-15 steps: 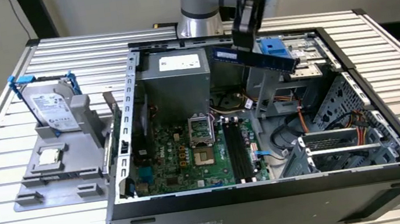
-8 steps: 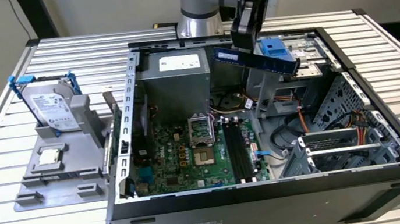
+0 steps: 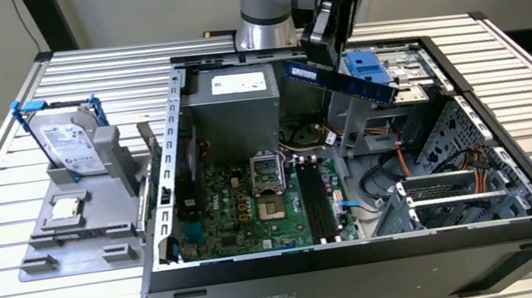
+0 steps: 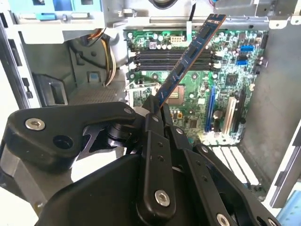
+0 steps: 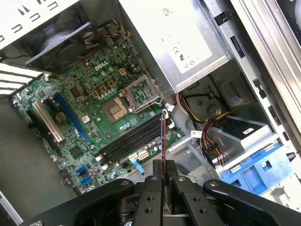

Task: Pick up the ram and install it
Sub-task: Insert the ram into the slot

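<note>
Ram (image 3: pixel 349 81), a thin flat dark-blue stick with chips, is clamped partway along its length in the black gripper (image 3: pixel 324 53), tilted above the open metal computer case (image 3: pixel 367 275), whose green motherboard (image 3: pixel 244 218) carries long black slots (image 3: pixel 322 203).

Silver-grey arm (image 3: pixel 262 10) with a blue band — matte black pincer (image 4: pixel 156 107) links, silver screws.

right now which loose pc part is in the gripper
The ram, the long dark blue stick tilted above the open case in the gripper; the hard drive and CPU chip sit on the grey holder.
</note>
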Motion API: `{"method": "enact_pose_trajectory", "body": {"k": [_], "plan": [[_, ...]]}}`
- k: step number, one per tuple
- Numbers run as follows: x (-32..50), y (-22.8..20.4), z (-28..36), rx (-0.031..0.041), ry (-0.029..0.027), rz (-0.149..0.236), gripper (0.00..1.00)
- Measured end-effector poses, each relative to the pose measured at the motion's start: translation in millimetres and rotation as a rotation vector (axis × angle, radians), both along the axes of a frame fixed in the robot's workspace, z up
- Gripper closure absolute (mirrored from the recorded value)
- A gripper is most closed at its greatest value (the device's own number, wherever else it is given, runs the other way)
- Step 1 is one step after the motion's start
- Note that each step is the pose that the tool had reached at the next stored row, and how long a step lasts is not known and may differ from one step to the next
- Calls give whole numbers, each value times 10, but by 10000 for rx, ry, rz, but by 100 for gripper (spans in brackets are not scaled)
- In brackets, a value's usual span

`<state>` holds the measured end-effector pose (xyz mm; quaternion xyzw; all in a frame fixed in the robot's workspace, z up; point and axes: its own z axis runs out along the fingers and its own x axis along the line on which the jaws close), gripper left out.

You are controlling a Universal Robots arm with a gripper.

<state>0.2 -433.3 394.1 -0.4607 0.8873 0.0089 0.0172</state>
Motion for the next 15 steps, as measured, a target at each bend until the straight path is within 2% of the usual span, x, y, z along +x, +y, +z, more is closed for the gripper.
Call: {"method": "enact_pose_trajectory", "body": {"k": [15], "plan": [[0,0,0,-1,0,-2589,100]]}}
